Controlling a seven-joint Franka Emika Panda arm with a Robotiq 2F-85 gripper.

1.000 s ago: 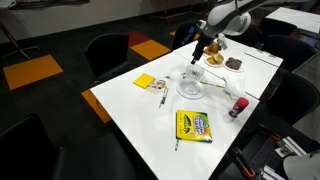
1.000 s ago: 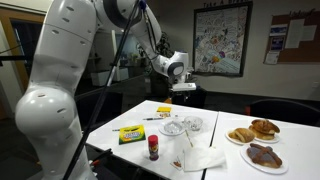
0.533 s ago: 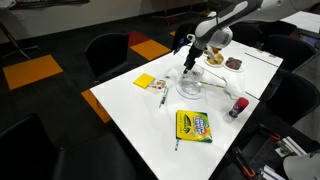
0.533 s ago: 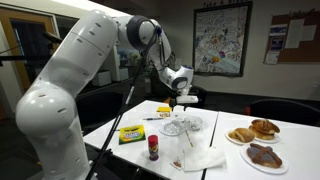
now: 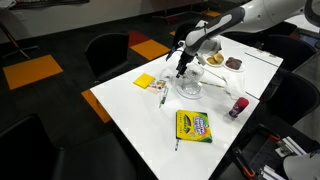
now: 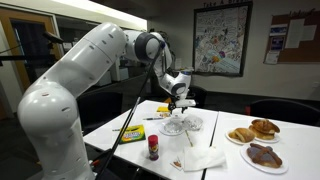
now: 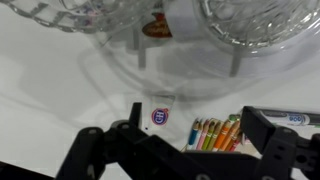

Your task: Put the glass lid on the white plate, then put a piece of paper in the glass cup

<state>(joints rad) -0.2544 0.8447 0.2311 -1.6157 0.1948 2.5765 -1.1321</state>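
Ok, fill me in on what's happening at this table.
The robot arm holds its gripper low over the glassware in the middle of the table. In the wrist view the jaws are open and empty, so nothing is gripped yet. I can't tell which glass piece is which at this size. The crayon box lies off to the side, untouched.

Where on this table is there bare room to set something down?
Biggest bare patch: the side of the table bordered by the yellow pad, the marker and the crayon box. A smaller strip lies between the crayon box and the red-capped bottle. Crowded: the glassware under the tool, and the pastry plates beyond.
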